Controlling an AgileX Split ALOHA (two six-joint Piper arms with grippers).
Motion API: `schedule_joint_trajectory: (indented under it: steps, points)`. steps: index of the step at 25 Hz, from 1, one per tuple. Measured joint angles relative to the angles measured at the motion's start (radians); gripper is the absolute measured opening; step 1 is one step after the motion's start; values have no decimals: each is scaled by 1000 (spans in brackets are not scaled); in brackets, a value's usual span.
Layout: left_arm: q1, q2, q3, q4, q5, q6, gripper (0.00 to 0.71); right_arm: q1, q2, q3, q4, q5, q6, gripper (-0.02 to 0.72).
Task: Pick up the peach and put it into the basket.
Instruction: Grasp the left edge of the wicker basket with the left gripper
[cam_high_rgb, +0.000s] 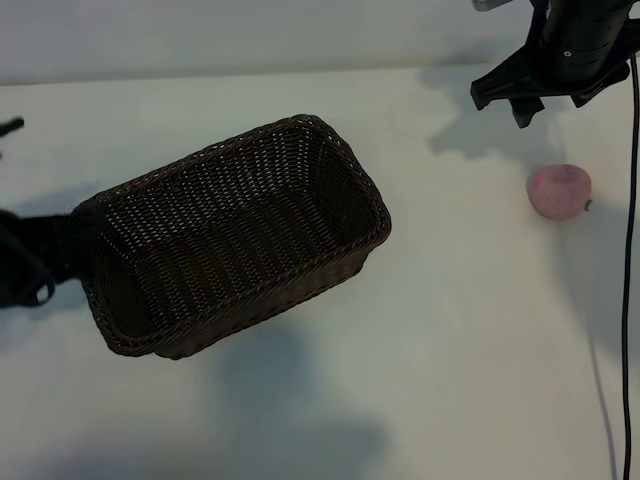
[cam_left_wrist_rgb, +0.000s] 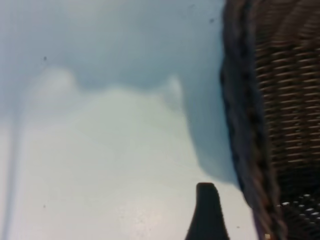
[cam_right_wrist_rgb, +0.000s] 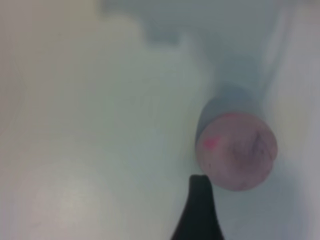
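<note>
We see the basket (cam_high_rgb: 235, 235) lying at centre left of the exterior frame, turned diagonally, one short end toward the lower left and the other toward the upper right. It casts a broad shadow below itself on the white bench (cam_high_rgb: 450, 330). Its inside holds nothing.

The peach (cam_high_rgb: 560, 191) sits on the bench at right of the frame, well apart from the basket, not in it.

The right hand (cam_high_rgb: 525, 95) hangs at the upper right of the frame, above the peach and not touching it. Its fingers stand spread, holding nothing. In the right wrist view we see one dark fingertip (cam_right_wrist_rgb: 200, 210) just beside the peach (cam_right_wrist_rgb: 236, 150), with bench showing between.

The left hand (cam_high_rgb: 25, 265) is at the left edge of the frame, by the basket's lower-left short end. In the left wrist view one fingertip (cam_left_wrist_rgb: 207, 212) stands outside the braided rim (cam_left_wrist_rgb: 245, 125), over bare bench. Its fingers are spread; we cannot tell whether it touches the basket.
</note>
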Motion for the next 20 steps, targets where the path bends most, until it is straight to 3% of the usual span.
schedule_joint_trajectory:
  steps: [8,20]
  points:
    - [0,70,53,0,-150,-44,510,0,0,0,0,0,-1,556]
    - [0,248,55,6,-278,-52,509,0,0,0,0,0,-1,556]
